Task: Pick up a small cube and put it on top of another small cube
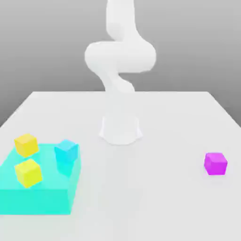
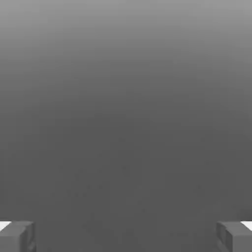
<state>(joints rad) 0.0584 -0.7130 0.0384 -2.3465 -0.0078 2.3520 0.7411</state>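
Note:
The small cube (image 1: pixel 215 164), bright magenta-purple and matte, rests alone on the white table at the exterior view's right, near the front. In the hand view my gripper (image 2: pixel 126 237) is open: its two grey fingertips (image 2: pixel 17 237) stand far apart with nothing between them, against a plain grey backdrop. The white arm (image 1: pixel 120 59) rises from its base (image 1: pixel 120 129) at the table's middle and bends upward out of the exterior view, well away from the cube.
A flat cyan platform (image 1: pixel 37 197) lies at the exterior view's front left. Two yellow cubes (image 1: pixel 26 144) (image 1: pixel 28 172) and a cyan cube (image 1: pixel 66 153) sit on it. The white table (image 1: pixel 155 197) stretches between platform and magenta cube.

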